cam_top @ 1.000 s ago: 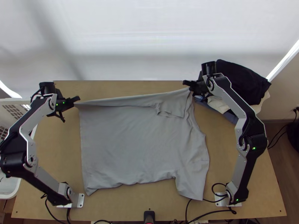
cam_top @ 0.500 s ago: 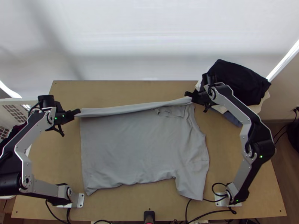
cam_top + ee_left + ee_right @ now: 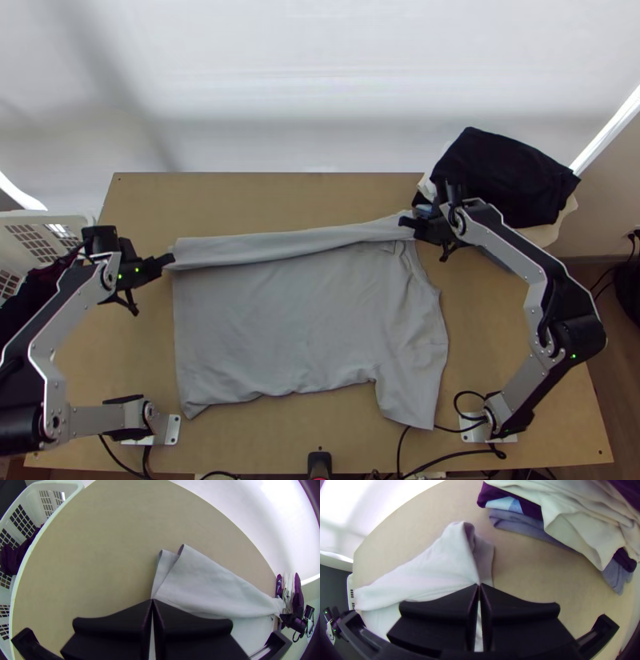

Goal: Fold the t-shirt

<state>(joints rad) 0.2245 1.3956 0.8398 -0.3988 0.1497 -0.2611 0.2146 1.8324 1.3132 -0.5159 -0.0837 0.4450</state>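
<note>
So the left gripper [image 3: 170,260] and right gripper [image 3: 406,222] are both clamped on the grey t-shirt [image 3: 304,320], one at each end of its folded-over strip. Rest of it lies spread from the jaws back toward the arm bases. Clothes pile [image 3: 504,176] sits just beside the right jaws, white basket [image 3: 31,548] outward of the left ones.

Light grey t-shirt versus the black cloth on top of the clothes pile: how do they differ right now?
The t-shirt lies mostly spread, its far part turned over; the black cloth is heaped compactly. The t-shirt is pinched by the left gripper and right gripper; the black cloth is in neither. Both are fabric.
</note>
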